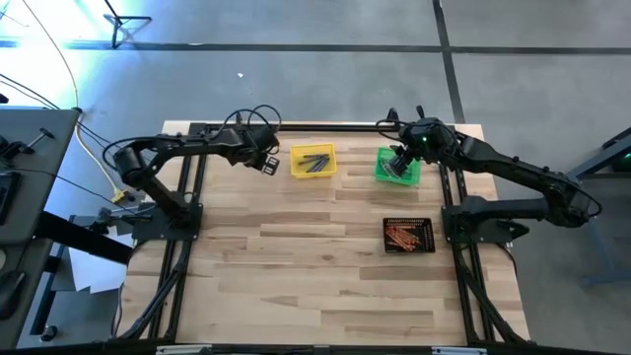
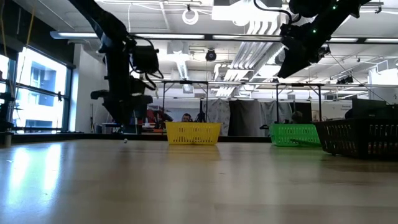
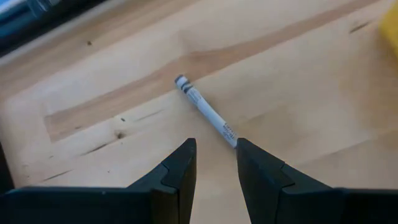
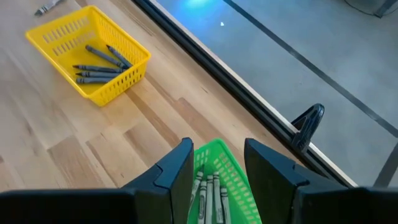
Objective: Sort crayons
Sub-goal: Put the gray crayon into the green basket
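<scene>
A pale grey crayon [image 3: 205, 112] lies flat on the wooden table [image 1: 296, 266], just left of the yellow bin [image 1: 314, 161]. My left gripper [image 3: 216, 149] hovers over its near end, open, pointing steeply down, with nothing between the fingers. The yellow bin [image 4: 87, 53] holds several dark grey crayons [image 4: 99, 62]. My right gripper [image 4: 214, 158] hangs open above the green bin [image 1: 397, 168], where pale crayons [image 4: 208, 193] lie. Orange-red crayons [image 1: 406, 235] fill the black bin [image 1: 431, 225].
The three bins stand on the far and right part of the table; the near half is bare wood. A dark rail [image 4: 205, 68] runs along the far edge. Beyond the table in the low view, a person [image 2: 186, 117] sits behind the yellow bin [image 2: 193, 133].
</scene>
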`<control>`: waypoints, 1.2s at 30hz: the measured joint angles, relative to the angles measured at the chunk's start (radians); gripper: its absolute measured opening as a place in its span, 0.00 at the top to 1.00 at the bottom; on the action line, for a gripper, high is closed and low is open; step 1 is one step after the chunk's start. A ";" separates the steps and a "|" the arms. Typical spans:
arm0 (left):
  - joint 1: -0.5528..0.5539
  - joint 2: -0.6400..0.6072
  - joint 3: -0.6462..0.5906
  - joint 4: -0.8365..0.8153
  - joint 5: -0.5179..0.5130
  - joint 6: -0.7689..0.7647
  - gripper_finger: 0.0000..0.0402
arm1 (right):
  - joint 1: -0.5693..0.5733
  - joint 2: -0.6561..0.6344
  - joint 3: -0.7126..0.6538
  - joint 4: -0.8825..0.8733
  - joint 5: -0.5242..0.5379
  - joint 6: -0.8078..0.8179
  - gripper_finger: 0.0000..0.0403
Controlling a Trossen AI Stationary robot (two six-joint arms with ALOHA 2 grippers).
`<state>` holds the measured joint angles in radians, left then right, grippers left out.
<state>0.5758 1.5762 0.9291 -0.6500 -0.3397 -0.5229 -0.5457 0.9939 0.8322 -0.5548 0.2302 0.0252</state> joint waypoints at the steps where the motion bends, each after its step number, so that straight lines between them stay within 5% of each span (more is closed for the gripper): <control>1: 0.000 0.015 0.000 -0.001 0.000 0.000 0.74 | 0.000 0.000 0.000 -0.007 -0.001 0.000 0.66; 36: 0.078 0.212 0.004 0.087 0.054 0.011 0.76 | 0.002 0.000 0.000 -0.041 -0.003 0.019 0.66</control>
<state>0.6540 1.7885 0.9333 -0.5629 -0.2859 -0.5123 -0.5434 0.9939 0.8322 -0.5960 0.2276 0.0444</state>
